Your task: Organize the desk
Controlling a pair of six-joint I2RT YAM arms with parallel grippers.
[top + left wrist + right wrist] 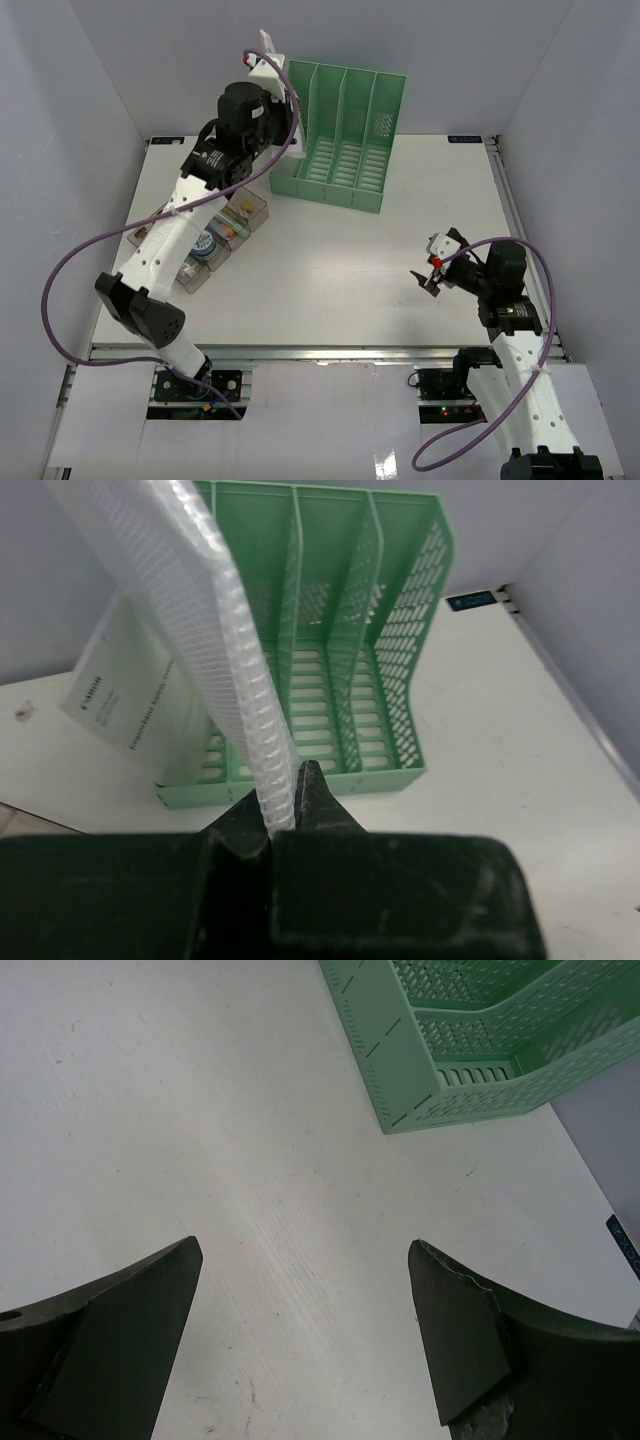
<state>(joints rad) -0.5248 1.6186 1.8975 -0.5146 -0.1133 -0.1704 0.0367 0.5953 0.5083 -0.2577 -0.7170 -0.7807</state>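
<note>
On the white desk [330,270], a green file rack [340,135] with four slots stands at the back. My left gripper [272,75] is raised at the rack's left end. In the left wrist view this gripper [283,790] is shut on the lower edge of a white mesh pouch [215,630] that rises steeply up and left above the rack [340,680]. A white printed booklet [130,700] leans at the rack's left side. My right gripper [430,275] hovers over the desk's right part, and its wrist view shows it [305,1250] open with only bare desk [200,1110] between the fingers.
A clear compartment box [225,235] with small items lies under the left arm, near the desk's left edge. The rack's corner [470,1050] shows far ahead of the right gripper. A metal rail [330,350] runs along the front edge. Grey walls close in the back and sides.
</note>
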